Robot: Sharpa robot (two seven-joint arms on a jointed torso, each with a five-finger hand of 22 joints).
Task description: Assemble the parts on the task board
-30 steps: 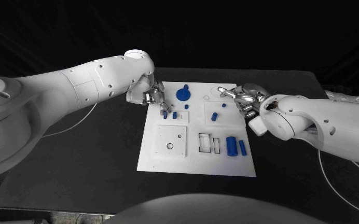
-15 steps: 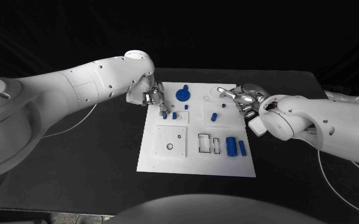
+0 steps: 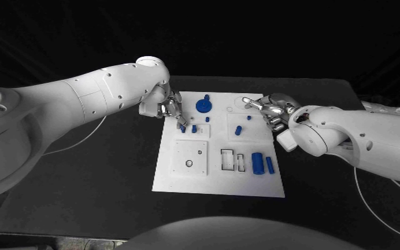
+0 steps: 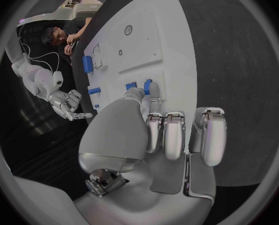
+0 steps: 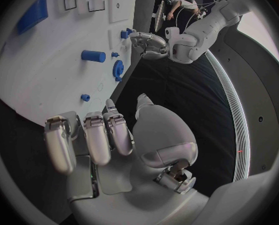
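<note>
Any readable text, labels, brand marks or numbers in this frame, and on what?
None readable. The task board shows only black slot outlines and blue parts, no lettering. The arms and both hands, left and right, carry no legible marks.

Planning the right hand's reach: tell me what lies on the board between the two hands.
In the head view, between the left hand and right hand on the task board: a blue gear-like part and small blue pegs.

Parts (image 3: 263,162) lie on the task board (image 3: 250,186), mid-table (image 3: 100,180).
</note>
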